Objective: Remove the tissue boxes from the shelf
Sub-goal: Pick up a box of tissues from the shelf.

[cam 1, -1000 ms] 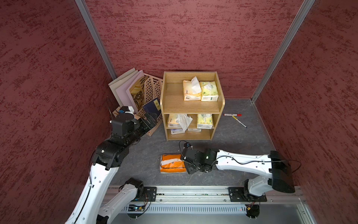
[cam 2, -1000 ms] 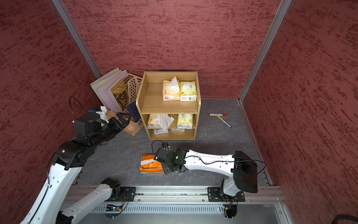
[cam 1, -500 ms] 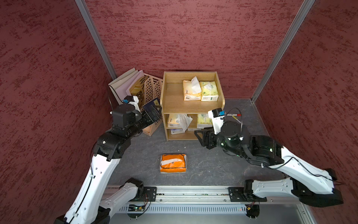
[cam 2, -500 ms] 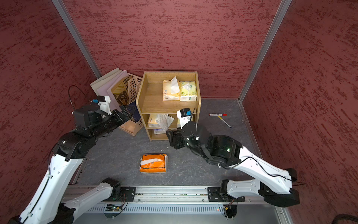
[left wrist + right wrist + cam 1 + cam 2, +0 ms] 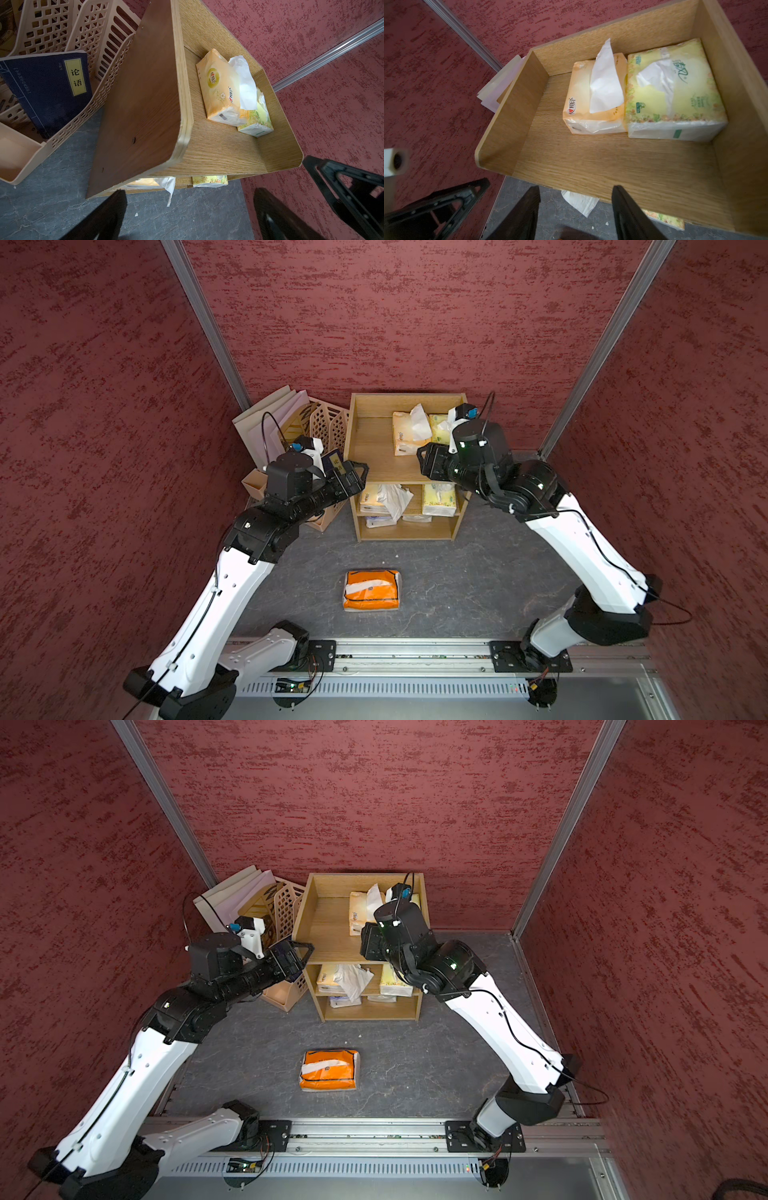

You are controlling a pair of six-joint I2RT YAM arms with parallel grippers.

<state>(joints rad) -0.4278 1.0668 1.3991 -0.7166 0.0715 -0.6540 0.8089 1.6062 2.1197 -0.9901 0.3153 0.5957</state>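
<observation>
Left hand (image 5: 190,193) and right hand (image 5: 576,189) spread empty by grainy oak shelf (image 5: 591,162) holding crinkly tissue boxes (image 5: 675,97).

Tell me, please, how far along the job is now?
Done: one orange pack lies on the floor in front of the shelf. In hand: nothing yet; the right gripper is open at the top tier's front edge, facing the cream pack and the yellow-green pack; the left gripper is open and empty beside the shelf. Left: those two, and below them at least a pack with loose tissue and a yellow pack.
</observation>
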